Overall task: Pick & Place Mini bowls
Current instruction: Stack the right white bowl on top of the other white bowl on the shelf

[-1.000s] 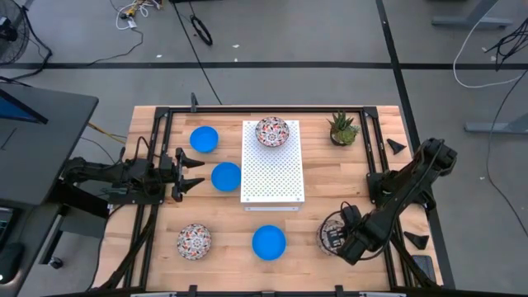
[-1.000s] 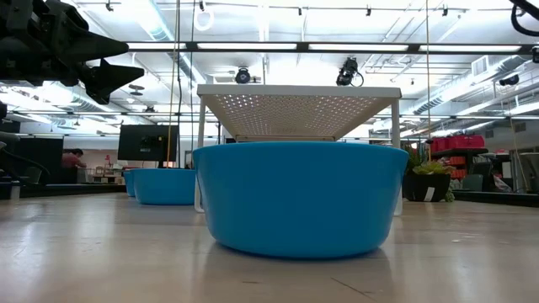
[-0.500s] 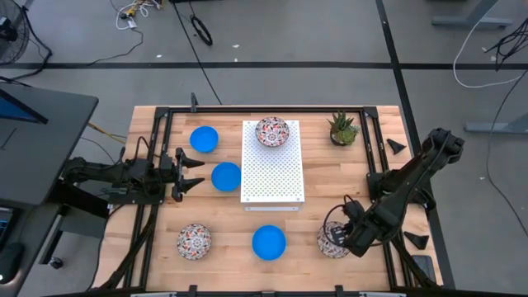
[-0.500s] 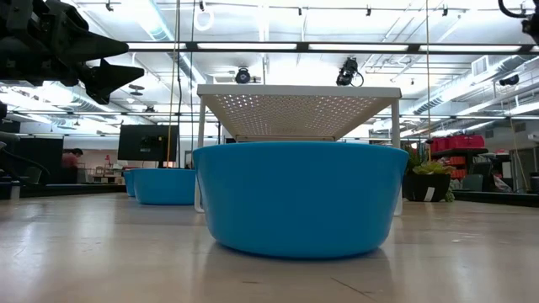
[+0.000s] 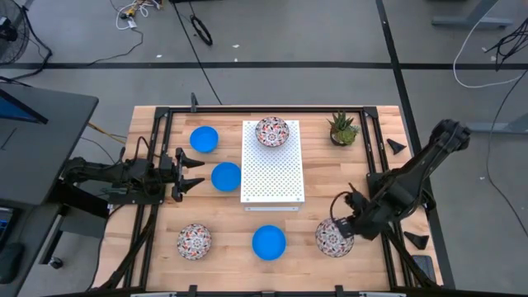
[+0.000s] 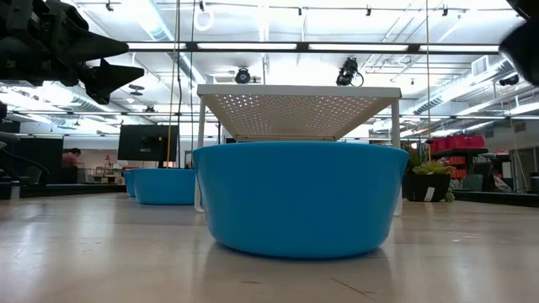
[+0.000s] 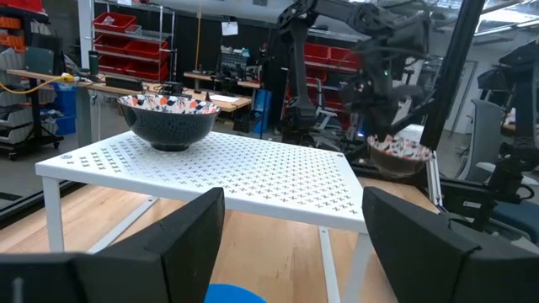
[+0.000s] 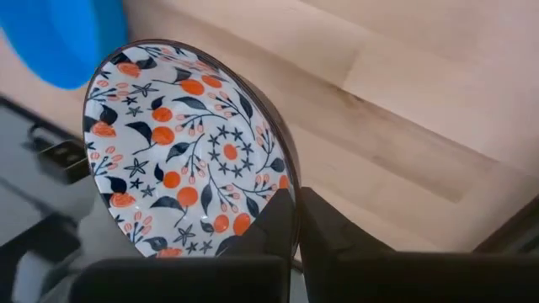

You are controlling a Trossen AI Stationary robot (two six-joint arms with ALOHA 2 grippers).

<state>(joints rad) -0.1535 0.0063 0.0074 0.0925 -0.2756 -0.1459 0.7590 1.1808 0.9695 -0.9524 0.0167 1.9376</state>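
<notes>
High: one floral bowl (image 5: 272, 132) sits on the perforated board (image 5: 272, 177); five bowls not there yet.

Right wrist: right gripper (image 8: 295, 220) clenched on a floral bowl's rim (image 8: 189, 151), near right.

Left wrist: left gripper (image 7: 290, 244) spread, empty, left of board.

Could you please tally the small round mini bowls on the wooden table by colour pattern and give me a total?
Plain bright blue mini bowls: 3
White mini bowls with red-and-dark floral pattern: 3
Total: 6
</notes>
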